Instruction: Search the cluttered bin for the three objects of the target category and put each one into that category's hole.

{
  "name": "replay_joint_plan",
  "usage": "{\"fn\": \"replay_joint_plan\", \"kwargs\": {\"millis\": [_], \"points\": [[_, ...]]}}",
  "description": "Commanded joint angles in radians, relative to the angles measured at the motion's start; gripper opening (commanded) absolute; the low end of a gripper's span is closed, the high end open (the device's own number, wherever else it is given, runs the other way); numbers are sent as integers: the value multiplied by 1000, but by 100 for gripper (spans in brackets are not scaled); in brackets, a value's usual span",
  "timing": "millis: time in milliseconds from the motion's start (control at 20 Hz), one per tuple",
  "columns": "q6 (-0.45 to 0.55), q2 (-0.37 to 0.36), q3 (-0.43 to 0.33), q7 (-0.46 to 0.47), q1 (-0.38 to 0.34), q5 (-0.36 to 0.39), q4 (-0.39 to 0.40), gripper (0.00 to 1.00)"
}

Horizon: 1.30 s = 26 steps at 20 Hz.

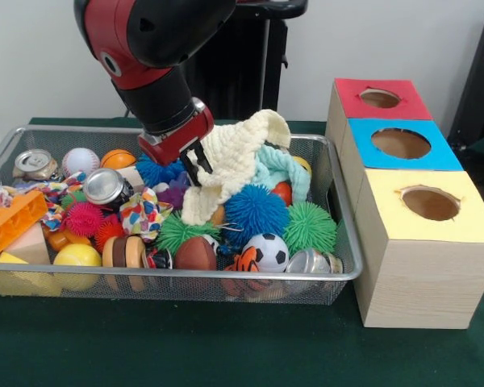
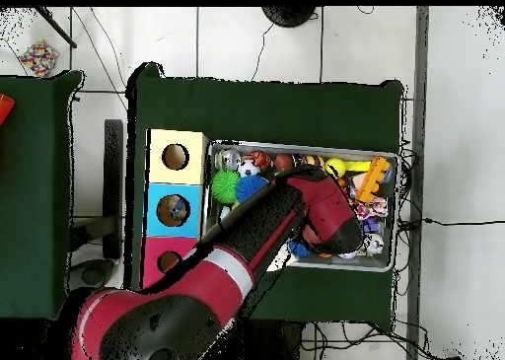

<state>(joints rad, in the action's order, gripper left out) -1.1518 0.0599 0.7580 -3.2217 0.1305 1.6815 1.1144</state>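
The bin [image 1: 351,270] is a silver wire-mesh basket full of toys; it also shows in the overhead view [image 2: 395,210]. My gripper [image 1: 197,166] is over the bin's middle, shut on a cream knitted cloth [image 1: 238,153] that lies draped over the pile. The hole [image 1: 379,98] is in the red top of the farthest wooden box, to the right of the bin, and it shows in the overhead view [image 2: 169,261] too. In the overhead view my arm [image 2: 286,213] hides the gripper and the cloth.
A blue-topped box [image 1: 436,157] and a yellow-topped box [image 1: 468,226] stand in a row with the red one. The bin holds a blue spiky ball [image 1: 254,211], a green spiky ball [image 1: 309,226], a small soccer ball [image 1: 266,250], a can [image 1: 106,187], a baseball [image 1: 81,160] and an orange brick [image 1: 12,222].
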Motion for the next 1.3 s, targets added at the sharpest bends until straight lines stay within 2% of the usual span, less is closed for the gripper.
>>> {"fn": "replay_joint_plan", "kwargs": {"millis": [50, 150, 250, 500, 700, 850, 950, 1300], "points": [[38, 64, -190, -50, -8, -39, -77, 0], [38, 52, -167, 3, -17, -21, -66, 0], [12, 37, -143, 4, -24, 7, -67, 0], [-95, 5, -89, -114, -21, 89, -107, 0], [-130, 24, -47, -230, -16, 152, -175, 0], [-118, 36, -19, -274, -15, 174, -206, 0], [-98, 53, 4, -270, -6, 198, -212, 0], [62, 175, 118, -175, 27, 275, -206, 0]]}}
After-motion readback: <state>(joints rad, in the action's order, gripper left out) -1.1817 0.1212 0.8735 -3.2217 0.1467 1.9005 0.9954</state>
